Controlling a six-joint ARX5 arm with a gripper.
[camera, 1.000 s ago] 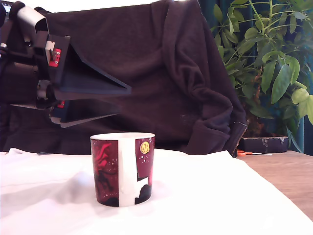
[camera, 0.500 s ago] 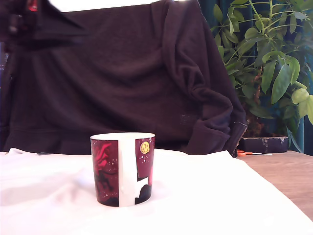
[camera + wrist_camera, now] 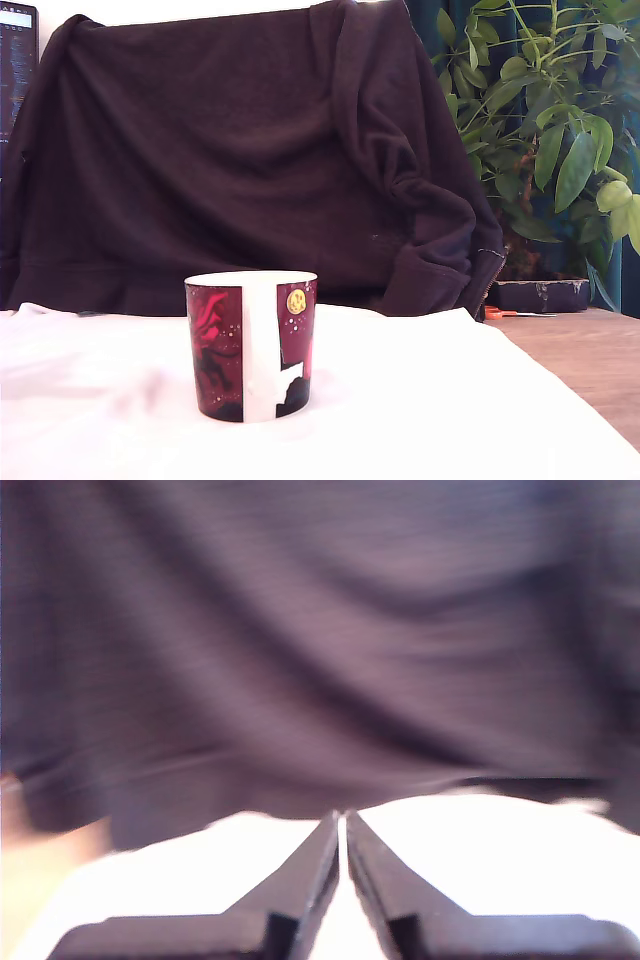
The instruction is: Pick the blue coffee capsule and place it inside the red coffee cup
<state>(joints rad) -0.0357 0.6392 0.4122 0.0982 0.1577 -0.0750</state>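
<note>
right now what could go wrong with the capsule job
1. No capsule shows in either view, and the cup hides its inside from the exterior view, so placement can't be confirmed.
2. The gripper has its jaws nearly touching with nothing between them.
3. The wrist view is blurred and the cloth is wrinkled, so aiming may be off.

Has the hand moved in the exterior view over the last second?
Yes. It rose toward that view's upper left, away from above the red coffee cup, and has left the exterior frame; the cup stayed put.
</note>
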